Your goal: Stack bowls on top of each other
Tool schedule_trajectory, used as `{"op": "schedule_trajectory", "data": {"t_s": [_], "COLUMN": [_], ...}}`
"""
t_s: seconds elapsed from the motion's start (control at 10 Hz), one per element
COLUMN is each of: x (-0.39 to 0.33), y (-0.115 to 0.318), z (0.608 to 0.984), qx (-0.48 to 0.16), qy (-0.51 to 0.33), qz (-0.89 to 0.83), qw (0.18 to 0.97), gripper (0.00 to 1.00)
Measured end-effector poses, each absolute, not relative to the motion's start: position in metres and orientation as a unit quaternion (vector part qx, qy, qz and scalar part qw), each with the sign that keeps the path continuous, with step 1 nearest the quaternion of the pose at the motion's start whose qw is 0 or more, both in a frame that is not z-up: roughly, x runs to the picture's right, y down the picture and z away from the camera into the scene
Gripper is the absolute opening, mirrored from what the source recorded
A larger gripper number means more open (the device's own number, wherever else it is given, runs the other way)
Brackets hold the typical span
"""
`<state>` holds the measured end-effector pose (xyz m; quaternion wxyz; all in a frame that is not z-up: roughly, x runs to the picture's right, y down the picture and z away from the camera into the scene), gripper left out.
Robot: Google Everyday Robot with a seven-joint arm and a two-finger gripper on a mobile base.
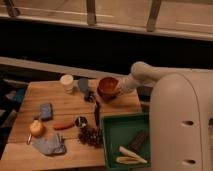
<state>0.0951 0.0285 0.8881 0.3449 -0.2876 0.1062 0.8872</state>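
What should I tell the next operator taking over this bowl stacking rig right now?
Gripper: at the table's far right, at the red-orange bowl; opening.
Red-orange bowl: at the far edge of the wooden table, above a dark object that may be the purple bowl; not certain.
White cup: to the left, apart.
Green tray: near right corner.
Done: red-orange bowl brought over.
Left: confirm the stack, withdraw.
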Motion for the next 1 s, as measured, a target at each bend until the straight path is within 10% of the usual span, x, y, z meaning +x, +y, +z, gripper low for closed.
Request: {"op": "schedule_trajectory", "data": {"t_s": [1.0], "x": [0.071], "y": [0.004], "z": [0.864], "qx": [-0.311], "qy": [0.049], "qz": [0.877], "qw": [0.364], "gripper": [0.80]}}
